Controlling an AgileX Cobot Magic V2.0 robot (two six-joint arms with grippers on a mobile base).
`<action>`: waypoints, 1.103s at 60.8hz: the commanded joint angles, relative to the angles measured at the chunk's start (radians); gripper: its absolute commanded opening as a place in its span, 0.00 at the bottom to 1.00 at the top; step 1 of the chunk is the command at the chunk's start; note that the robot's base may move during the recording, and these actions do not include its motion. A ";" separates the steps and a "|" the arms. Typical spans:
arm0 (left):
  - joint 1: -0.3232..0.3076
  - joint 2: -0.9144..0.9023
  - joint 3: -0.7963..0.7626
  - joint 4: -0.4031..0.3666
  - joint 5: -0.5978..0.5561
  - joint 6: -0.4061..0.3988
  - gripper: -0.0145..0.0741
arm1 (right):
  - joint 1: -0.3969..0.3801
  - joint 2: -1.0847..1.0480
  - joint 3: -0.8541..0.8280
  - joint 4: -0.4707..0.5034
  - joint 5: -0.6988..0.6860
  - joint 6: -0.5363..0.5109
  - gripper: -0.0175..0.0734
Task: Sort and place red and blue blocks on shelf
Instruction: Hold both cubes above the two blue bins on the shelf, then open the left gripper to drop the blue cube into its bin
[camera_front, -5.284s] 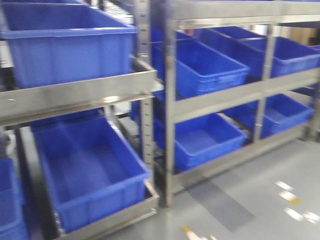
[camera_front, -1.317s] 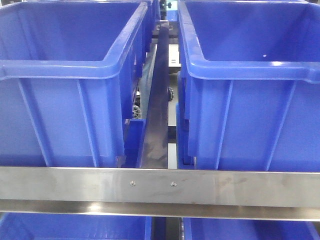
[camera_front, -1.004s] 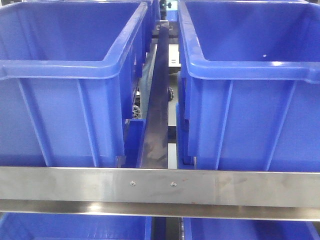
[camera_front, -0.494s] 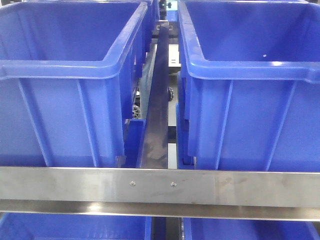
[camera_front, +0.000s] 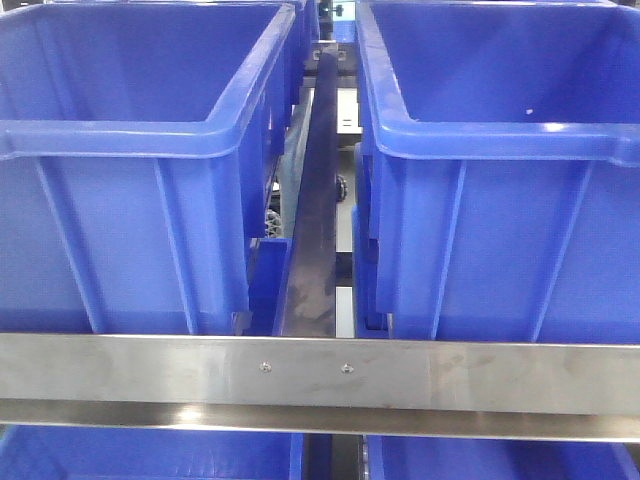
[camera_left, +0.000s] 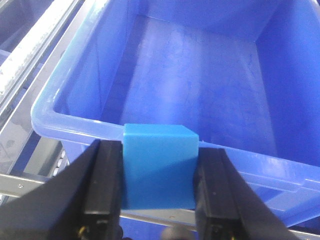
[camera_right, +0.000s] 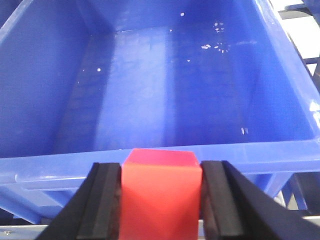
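- The left tool (camera_left: 159, 200) was clamped on the blue block (camera_left: 159, 167), which hung just short of the near rim of the left bin (camera_left: 75, 122), not yet over its hollow.
- The right tool (camera_right: 161, 207) was clamped on the red block (camera_right: 161, 192), likewise held before the near rim of the right bin (camera_right: 250, 150).
- Judged risk: if either tool let go here, the block would likely strike the rim or drop outside, onto the shelf crossbar (camera_front: 150, 375) or through to the level below.
- Both blocks were gripped only by two flat faces, so a bump against a rim could twist one loose.
- A narrow gap with a dark divider rail (camera_front: 315, 200) ran between the bins; a stray block could lodge there.
- From the front view neither arm appeared, so clearance over the rims could not be checked.
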 joint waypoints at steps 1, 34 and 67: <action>0.000 0.005 -0.029 0.007 -0.088 0.000 0.30 | -0.004 0.003 -0.027 -0.009 -0.087 -0.001 0.27; 0.000 0.005 -0.042 0.007 -0.112 0.003 0.30 | -0.004 0.003 -0.029 -0.008 -0.122 -0.001 0.27; -0.002 0.159 -0.210 0.009 -0.123 0.050 0.30 | -0.004 0.095 -0.161 -0.051 -0.153 -0.001 0.27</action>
